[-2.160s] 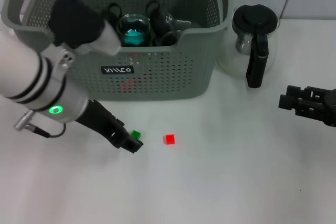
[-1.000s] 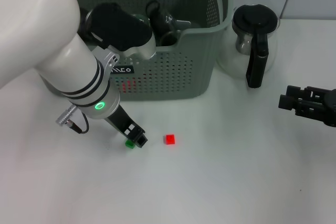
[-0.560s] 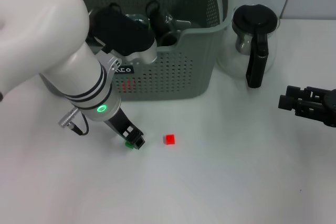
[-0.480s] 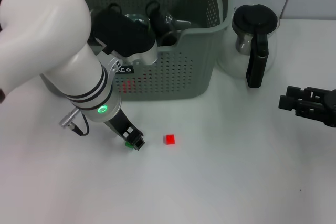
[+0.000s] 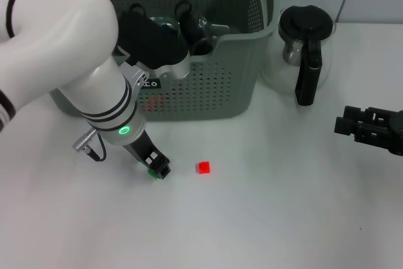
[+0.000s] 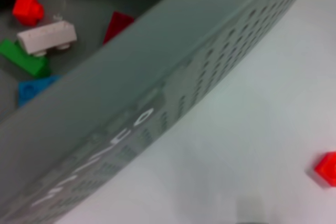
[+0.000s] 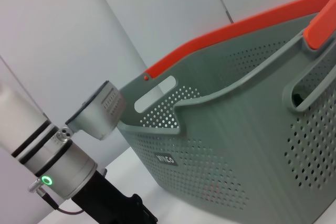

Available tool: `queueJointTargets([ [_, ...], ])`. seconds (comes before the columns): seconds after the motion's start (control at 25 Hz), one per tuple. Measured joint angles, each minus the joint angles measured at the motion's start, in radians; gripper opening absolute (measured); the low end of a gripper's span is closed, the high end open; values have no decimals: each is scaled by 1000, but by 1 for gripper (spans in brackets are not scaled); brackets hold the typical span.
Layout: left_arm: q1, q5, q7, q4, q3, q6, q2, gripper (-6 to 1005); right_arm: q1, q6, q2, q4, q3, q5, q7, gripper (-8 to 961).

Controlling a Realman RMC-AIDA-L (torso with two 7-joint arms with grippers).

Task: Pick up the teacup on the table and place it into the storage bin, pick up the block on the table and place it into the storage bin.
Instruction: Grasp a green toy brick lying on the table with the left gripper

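Note:
My left gripper (image 5: 158, 169) is down at the table in front of the storage bin (image 5: 208, 86), part open around a small green block (image 5: 152, 171) that barely shows at its fingertips. A red block (image 5: 203, 167) lies on the table just to the right of it, and also shows as the red block (image 6: 326, 168) in the left wrist view. Dark teacups (image 5: 196, 29) sit inside the bin; none shows on the table. My right gripper (image 5: 345, 123) rests open at the right edge, away from everything.
A glass coffee pot (image 5: 305, 51) with a black handle stands right of the bin. Several loose bricks (image 6: 39, 40) lie on the bin floor behind the bin wall (image 6: 157, 82). The right wrist view shows the bin (image 7: 236, 145) and the left arm (image 7: 58, 166).
My left arm swung in over the green block and lowered its fingers around it. The block shifted slightly left and nearer. The right arm and the red block stayed put.

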Motion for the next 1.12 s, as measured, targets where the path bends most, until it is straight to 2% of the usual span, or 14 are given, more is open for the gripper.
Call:
queueJointTargets([
  [1.12, -34, 4, -14, -40, 40, -3, -1, 398, -4, -1, -3, 0, -1, 0, 1, 606],
])
